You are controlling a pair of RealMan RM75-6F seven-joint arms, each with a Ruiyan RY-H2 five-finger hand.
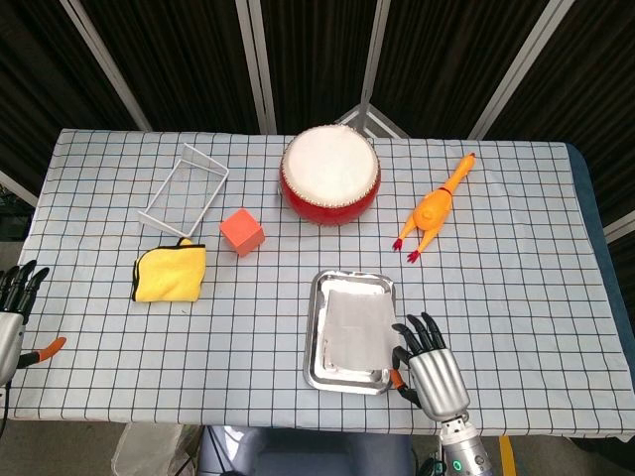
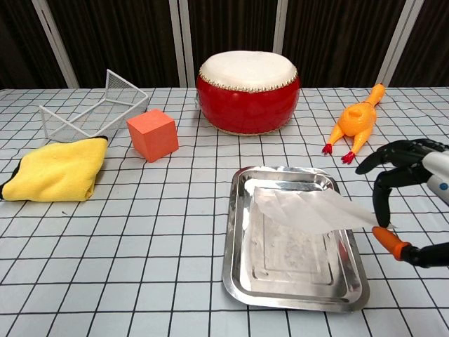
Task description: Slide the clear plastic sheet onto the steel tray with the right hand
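Observation:
The steel tray lies near the table's front edge, right of centre. The clear plastic sheet is spread over the tray's middle. Its left part hangs above the tray, while its right edge is raised above the tray's right rim. My right hand is just right of the tray and pinches that raised edge between a finger and the orange-tipped thumb. My left hand sits at the table's far left edge, fingers spread, holding nothing.
A red drum stands behind the tray, with a rubber chicken to its right. An orange cube, a yellow cloth and a white wire basket occupy the left half.

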